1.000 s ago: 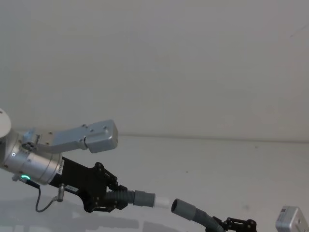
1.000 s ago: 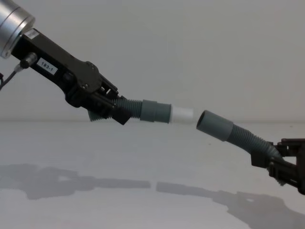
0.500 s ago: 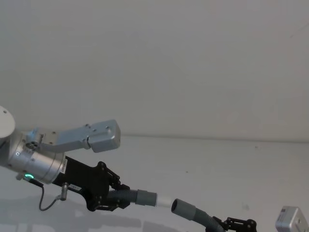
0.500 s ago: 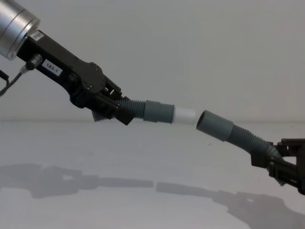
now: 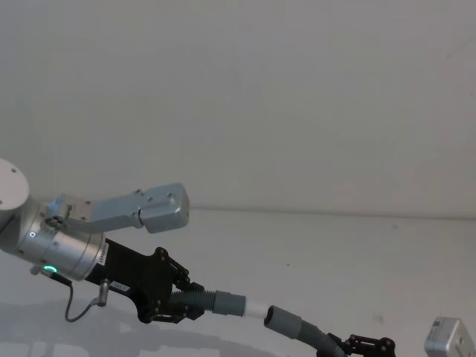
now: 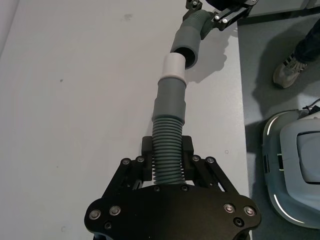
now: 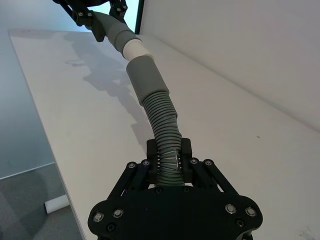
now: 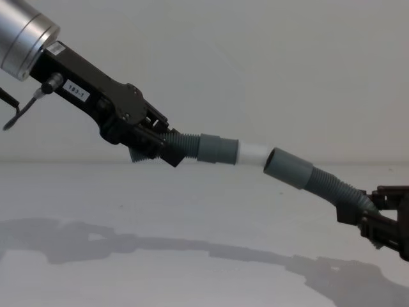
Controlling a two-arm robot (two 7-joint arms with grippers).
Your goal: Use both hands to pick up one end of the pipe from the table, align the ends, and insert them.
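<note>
Both pipe pieces hang above the white table (image 8: 192, 211). My left gripper (image 8: 160, 144) (image 5: 175, 305) (image 6: 167, 160) is shut on the ribbed part of the left piece (image 8: 217, 149) (image 6: 170, 100). That piece's white tip (image 8: 254, 153) (image 6: 175, 66) (image 5: 255, 309) points right, and its end meets the rim of the grey socket (image 8: 289, 168) (image 6: 187, 45) (image 7: 145, 75). The socket belongs to the right piece (image 8: 335, 188) (image 7: 162, 120). My right gripper (image 8: 370, 217) (image 7: 169, 155) (image 5: 364, 346) is shut on its ribbed part, low at the right. The two pieces meet at a slight angle.
A plain wall (image 8: 255, 64) stands behind the table. The table's edge (image 6: 240, 100) runs close beside the joined ends, with grey floor beyond it. On that floor are a person's shoe (image 6: 290, 70) and a white and grey machine (image 6: 295, 165).
My left gripper has carried its piece to the right at about the same height. The gap between the white tip and the socket has closed. The right gripper has stayed still.
</note>
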